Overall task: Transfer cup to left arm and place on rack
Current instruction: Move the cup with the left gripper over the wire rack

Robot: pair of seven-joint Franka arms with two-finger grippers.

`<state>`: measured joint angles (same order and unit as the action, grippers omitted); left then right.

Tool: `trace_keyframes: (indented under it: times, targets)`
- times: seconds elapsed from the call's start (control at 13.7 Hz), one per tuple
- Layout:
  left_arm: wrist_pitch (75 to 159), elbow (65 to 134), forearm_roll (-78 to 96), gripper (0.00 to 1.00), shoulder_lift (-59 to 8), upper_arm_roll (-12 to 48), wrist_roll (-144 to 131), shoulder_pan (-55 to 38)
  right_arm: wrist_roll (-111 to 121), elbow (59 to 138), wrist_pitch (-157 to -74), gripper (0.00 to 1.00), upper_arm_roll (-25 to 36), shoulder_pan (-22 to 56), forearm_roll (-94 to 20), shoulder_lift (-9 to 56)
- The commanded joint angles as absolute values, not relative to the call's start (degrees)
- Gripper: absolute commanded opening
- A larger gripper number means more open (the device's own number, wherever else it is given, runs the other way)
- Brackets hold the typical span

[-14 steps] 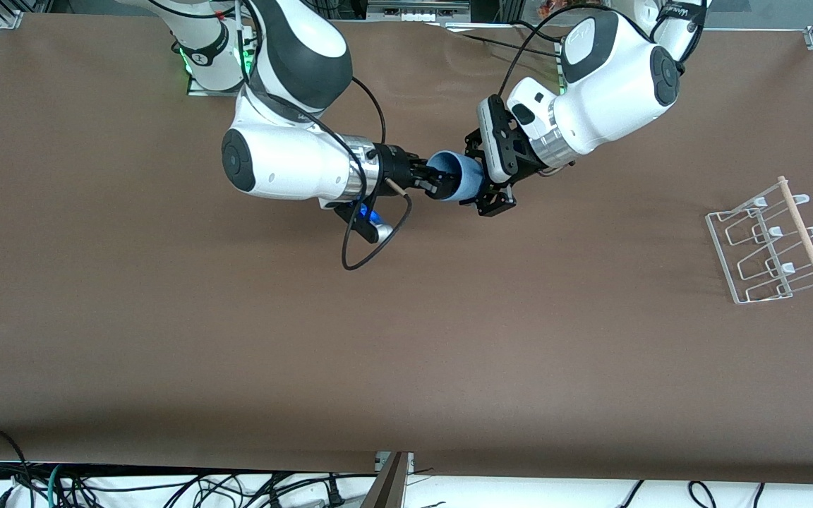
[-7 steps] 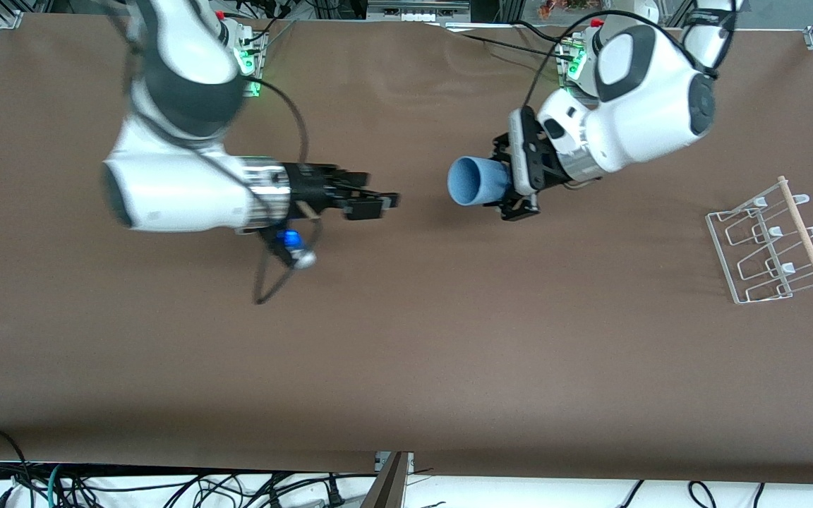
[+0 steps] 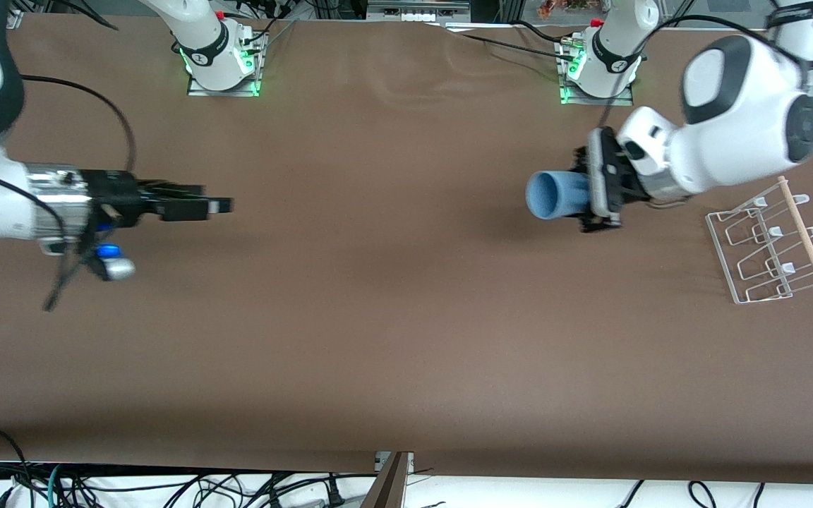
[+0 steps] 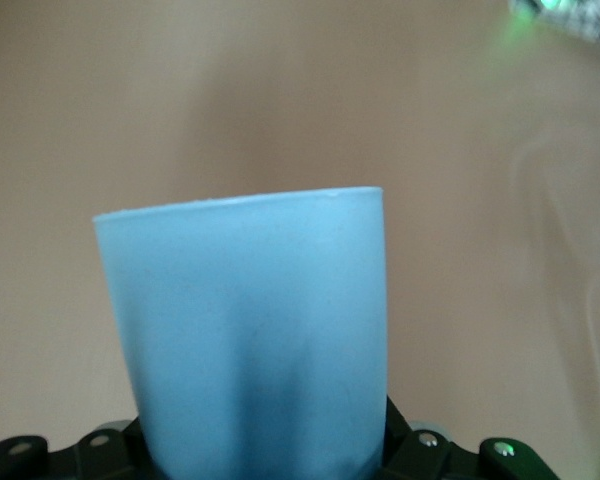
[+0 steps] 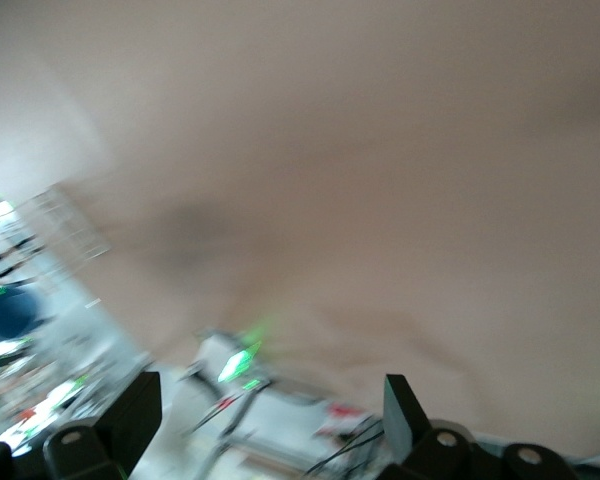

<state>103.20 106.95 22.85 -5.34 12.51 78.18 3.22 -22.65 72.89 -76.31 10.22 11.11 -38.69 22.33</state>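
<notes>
The light-blue cup [image 3: 555, 195] is held sideways in the air by my left gripper [image 3: 593, 194], which is shut on its base, with the cup's mouth facing the right arm's end of the table. In the left wrist view the cup [image 4: 250, 340] fills the middle between the fingers. It hangs over the bare table beside the clear wire rack [image 3: 770, 243]. My right gripper [image 3: 219, 205] is open and empty over the table at the right arm's end. Its two fingers [image 5: 405, 415] stand wide apart.
The brown table [image 3: 392, 317] is bare in its middle. The two arm bases [image 3: 219, 53] stand along the edge farthest from the front camera. The rack's wooden dowel [image 3: 804, 233] runs along its side toward the table's end.
My right gripper let go of the cup and drew back toward the right arm's end. My left gripper carried the cup toward the rack.
</notes>
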Motion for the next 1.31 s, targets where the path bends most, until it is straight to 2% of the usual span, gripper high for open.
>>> trace_keyframes:
  times: [0.0, 0.29, 0.58, 0.8, 0.95, 1.02, 1.24]
  targets:
    - [98.71, 105.38, 17.24, 0.00, -5.63, 9.06, 79.98, 4.13, -14.37, 73.39, -76.20, 0.98, 10.89, 11.87, -29.38, 20.48]
    - [96.60, 103.62, 1.37, 0.00, -5.62, 7.65, 78.58, 6.06, -3.81, 73.39, -78.57, 0.99, 19.31, 11.95, -25.14, 20.39]
    - [93.97, 103.80, -17.53, 0.00, -5.97, 7.56, 73.23, 8.52, 0.53, 74.09, -80.76, 0.99, 20.13, 12.04, -21.28, 19.87]
    - [92.55, 105.46, -31.60, 0.00, -7.20, 7.56, 69.35, 10.45, 0.09, 85.04, -90.05, 0.99, 14.27, 11.60, -14.45, 12.59]
    - [93.07, 108.88, -36.97, 0.00, -7.30, 7.56, 67.25, 12.91, -0.35, 90.15, -95.95, 0.99, 5.67, 5.31, -10.04, 9.77]
    - [93.34, 110.81, -40.57, 0.00, -7.29, 7.56, 66.19, 13.44, -0.35, 92.35, -98.33, 0.99, 3.45, 3.36, -7.58, 7.84]
    - [95.44, 116.61, -52.25, 0.00, -6.85, 7.65, 65.66, 14.32, 0.08, 99.65, -104.67, 0.99, 2.46, 2.99, -2.90, 2.12]
